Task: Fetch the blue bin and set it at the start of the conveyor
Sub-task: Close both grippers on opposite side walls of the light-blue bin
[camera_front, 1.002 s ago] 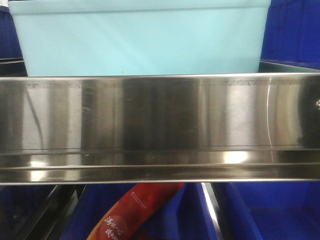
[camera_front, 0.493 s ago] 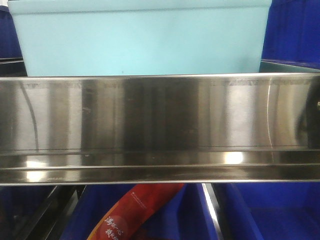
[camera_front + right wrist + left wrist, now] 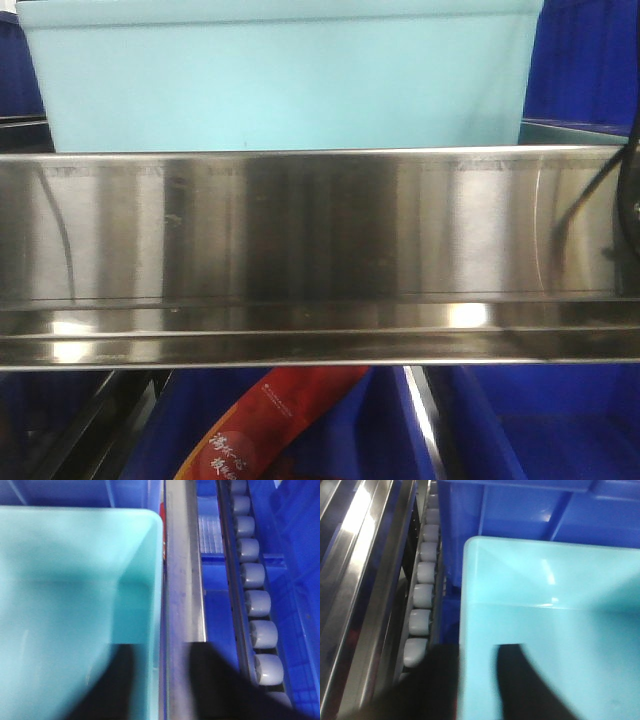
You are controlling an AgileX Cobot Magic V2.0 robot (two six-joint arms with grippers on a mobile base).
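Squarely astride bin wall (image 3: 469, 590) — left pincer (image 3: 476, 652)

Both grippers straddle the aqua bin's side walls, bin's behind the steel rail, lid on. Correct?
No lid: both wrist views look into the open top of the bin. The rest stands: the left gripper and right gripper each straddle a side wall, and the front view shows it behind the steel rail.

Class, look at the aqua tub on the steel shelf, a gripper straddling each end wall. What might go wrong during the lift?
Both the left gripper and right gripper look open around the smooth walls of the aqua tub; a weak pinch may slip.
The steel front rail stands before the tub's base; a low pull could catch.
Dark blue crates crowd the outer fingers.
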